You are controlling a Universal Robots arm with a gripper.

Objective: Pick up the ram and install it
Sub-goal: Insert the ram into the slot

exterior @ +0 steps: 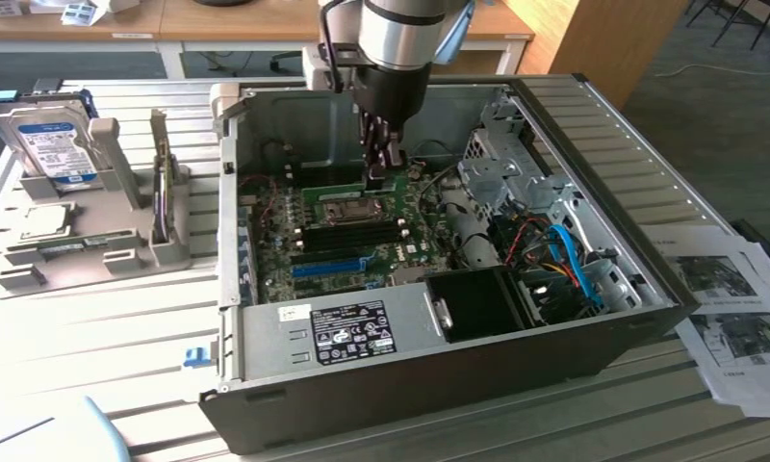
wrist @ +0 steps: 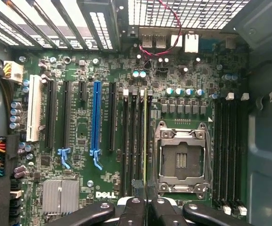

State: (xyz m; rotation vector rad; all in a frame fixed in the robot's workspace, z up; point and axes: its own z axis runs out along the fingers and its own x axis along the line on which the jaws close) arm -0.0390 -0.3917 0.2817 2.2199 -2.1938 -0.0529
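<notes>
My gripper (wrist: 145,195) reaches down inside the open computer case (exterior: 423,371), over the green motherboard (wrist: 79,141). It is shut on the ram (wrist: 145,136), which I see edge-on as a thin greenish line running away from the fingers. The ram lies along the black memory slots (wrist: 132,136), just beside the empty CPU socket (wrist: 182,157). Whether its lower edge touches a slot I cannot tell. In the exterior view the gripper (exterior: 380,178) hangs just above the board near the socket (exterior: 347,205).
A blue expansion slot (wrist: 96,117) and black card slots lie beside the memory slots. More memory slots (wrist: 230,146) sit past the socket. Outside the case, at the exterior view's left, a hard drive (exterior: 54,144) stands in a grey holder (exterior: 89,241). Papers (exterior: 731,308) lie at its right.
</notes>
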